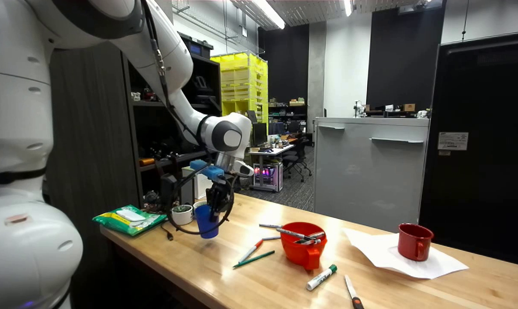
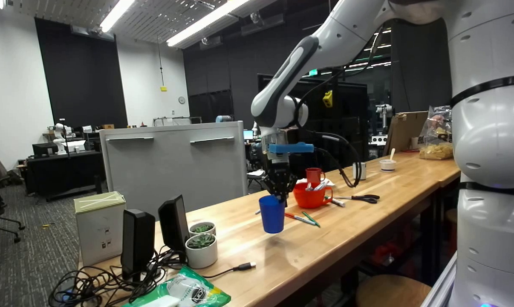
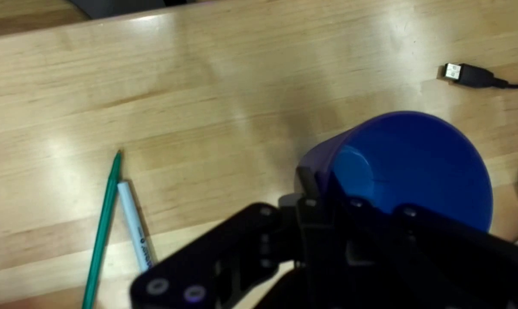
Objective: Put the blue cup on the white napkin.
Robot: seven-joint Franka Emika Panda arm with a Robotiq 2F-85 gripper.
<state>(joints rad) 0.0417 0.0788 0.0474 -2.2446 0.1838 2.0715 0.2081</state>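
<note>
My arm (image 2: 340, 36) arched down, jaws pinching the blue cup (image 2: 272, 217); only the wrist view showed its inner floor (image 3: 353, 169).

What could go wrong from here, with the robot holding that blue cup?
The gripper pinches the blue cup by one side of its wall, so it might swivel or slip. On its way to the white napkin, it could bump the red bowl or the markers in it. The dark red mug standing on the napkin may get knocked too.
</note>
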